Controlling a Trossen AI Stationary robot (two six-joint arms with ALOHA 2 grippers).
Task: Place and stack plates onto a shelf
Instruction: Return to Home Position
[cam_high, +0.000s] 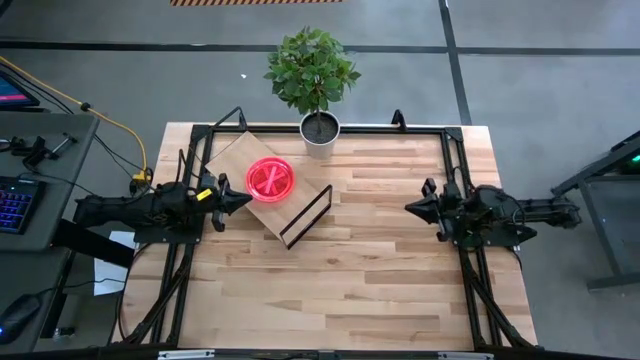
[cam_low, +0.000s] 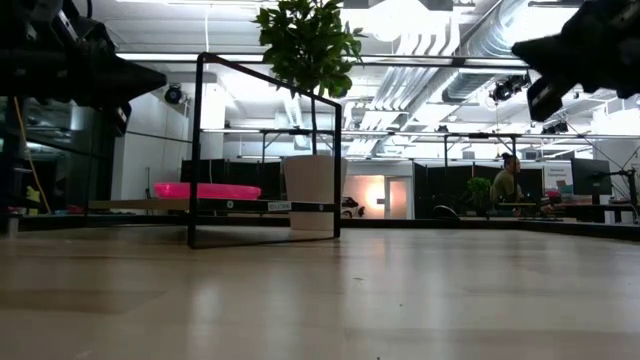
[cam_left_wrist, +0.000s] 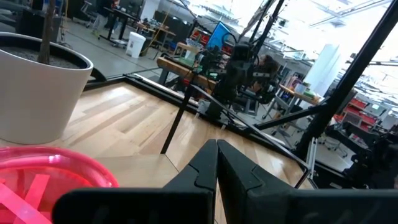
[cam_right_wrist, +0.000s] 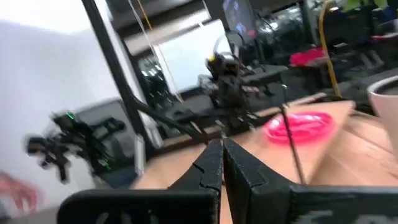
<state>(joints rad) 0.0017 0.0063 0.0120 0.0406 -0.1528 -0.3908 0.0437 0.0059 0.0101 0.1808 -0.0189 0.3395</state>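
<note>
A stack of pink-red plates (cam_high: 270, 179) lies on the plywood shelf (cam_high: 236, 161), which stands on its black wire leg (cam_high: 307, 216) left of the table's middle; the stack also shows in the low view (cam_low: 207, 190), the left wrist view (cam_left_wrist: 43, 186) and the right wrist view (cam_right_wrist: 298, 125). My left gripper (cam_high: 244, 197) hovers shut just left of the plates, above the shelf's left part, its fingers (cam_left_wrist: 217, 163) closed together. My right gripper (cam_high: 410, 207) is shut and raised over the table's right part, fingers (cam_right_wrist: 222, 163) pointing toward the shelf.
A potted plant in a white pot (cam_high: 319, 134) stands at the table's far edge, right behind the shelf. Black frame rails (cam_high: 460, 170) run along the table's sides. Bare wooden tabletop (cam_high: 350, 280) stretches across the near half. A person sits far off in the room (cam_low: 507, 180).
</note>
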